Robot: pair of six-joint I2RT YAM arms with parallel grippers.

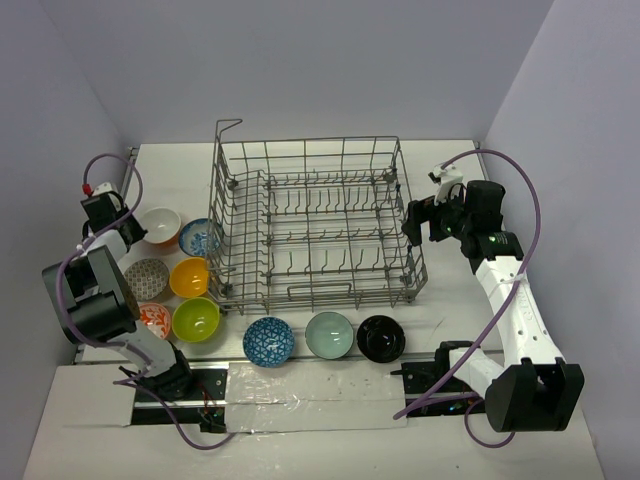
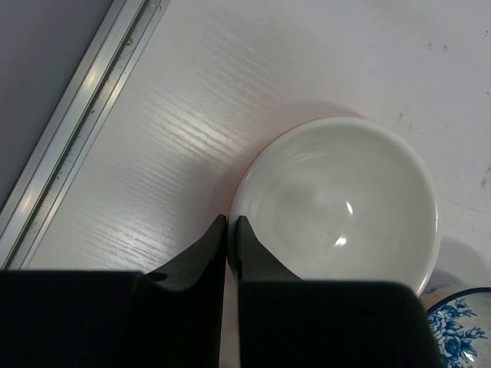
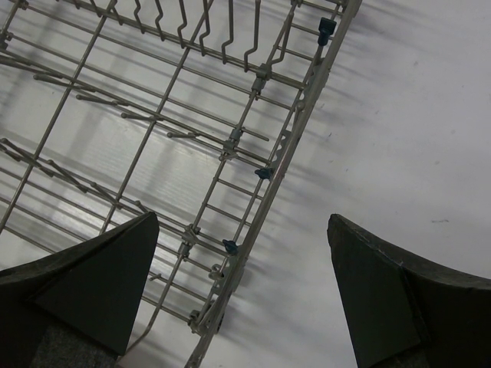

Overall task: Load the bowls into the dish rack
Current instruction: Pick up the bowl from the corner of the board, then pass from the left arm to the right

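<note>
While the left gripper (image 2: pixel 231 221) stood clenched, its tips sat at the near rim of the white bowl with the orange outside (image 2: pixel 341 203); whether the rim was pinched between them could not be told. That bowl stood upright on the table (image 2: pixel 230 84), just beside the blue-patterned bowl (image 2: pixel 460 322), left of the dish rack (image 3: pixel 288 146). Right gripper (image 3: pixel 242 221) was released, jaws wide, above the rack's right rim. The pale teal bowl (image 1: pixel 329 334) and the black bowl (image 1: pixel 381 338) sat on the table before the rack.
</note>
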